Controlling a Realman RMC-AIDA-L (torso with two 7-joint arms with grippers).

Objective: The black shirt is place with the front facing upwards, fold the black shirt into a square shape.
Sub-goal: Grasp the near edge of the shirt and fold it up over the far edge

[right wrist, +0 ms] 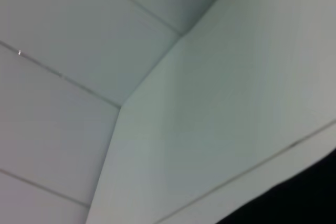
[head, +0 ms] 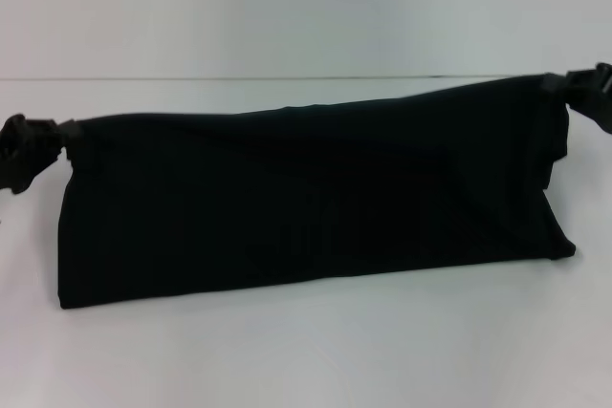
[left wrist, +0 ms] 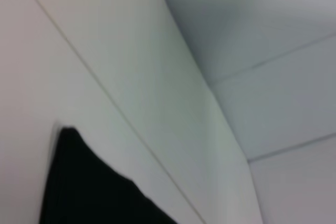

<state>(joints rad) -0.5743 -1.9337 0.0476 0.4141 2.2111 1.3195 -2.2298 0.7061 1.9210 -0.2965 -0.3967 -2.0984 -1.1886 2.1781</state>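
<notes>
The black shirt [head: 306,198] hangs as a wide band of plain black cloth, stretched between my two grippers above the white table; no lettering shows. My left gripper [head: 59,133] is shut on the shirt's upper left corner at the frame's left edge. My right gripper [head: 562,86] is shut on its upper right corner, held a little higher. The lower edge of the cloth rests on or near the table. A corner of the black shirt [left wrist: 89,192] shows in the left wrist view, and an edge of the black shirt [right wrist: 299,203] in the right wrist view.
The white table [head: 306,351] stretches in front of the shirt and behind it up to a pale wall [head: 306,7]. Both wrist views show white panelled surfaces with seams.
</notes>
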